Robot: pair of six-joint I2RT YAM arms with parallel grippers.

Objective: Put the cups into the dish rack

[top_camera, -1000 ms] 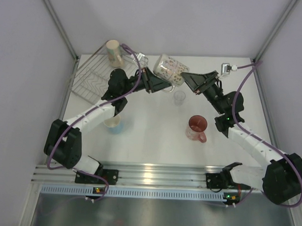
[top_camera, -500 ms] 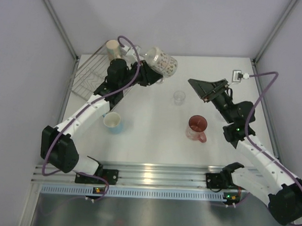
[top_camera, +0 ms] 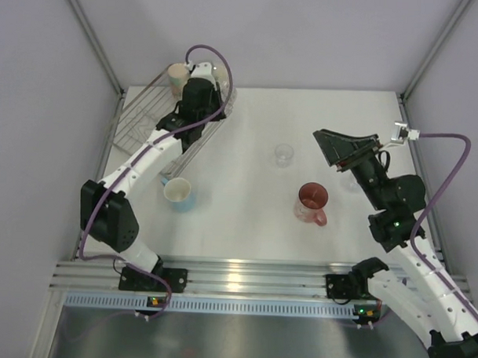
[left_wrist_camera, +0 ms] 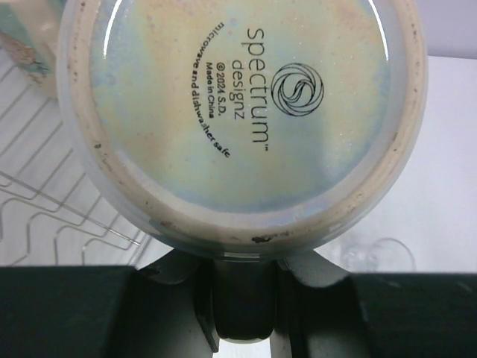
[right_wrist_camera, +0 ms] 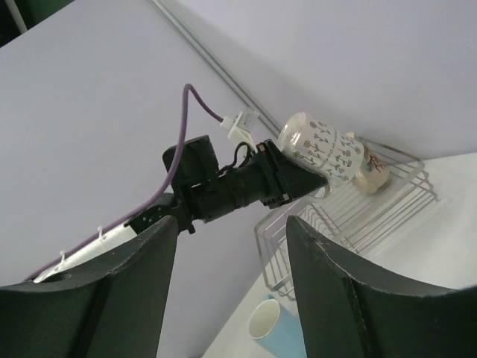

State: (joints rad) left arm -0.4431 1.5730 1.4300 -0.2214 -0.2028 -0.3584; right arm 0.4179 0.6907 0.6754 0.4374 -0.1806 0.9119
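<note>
— What have the left jaws got?
— They're clamped on the dotted mug [left_wrist_camera: 238, 119], its base facing the wrist, over the dish rack [right_wrist_camera: 373, 205] and near the cream mug [right_wrist_camera: 370, 173] in it.
— And the right jaws?
— Spread wide, holding nothing. A clear glass [top_camera: 283, 154] stands ahead of their tips on the bench [top_camera: 238, 218], and the pink-red mug [top_camera: 312, 202] is nearer the arm's base.

Both arms, the left arm [top_camera: 141, 167] and the right arm [top_camera: 428, 266], have white links and black joint housings. A purple cable [top_camera: 204, 47] trails along each (ending in a white plug [top_camera: 401, 131]). The right gripper [right_wrist_camera: 231, 231] has broad black fingers.
</note>
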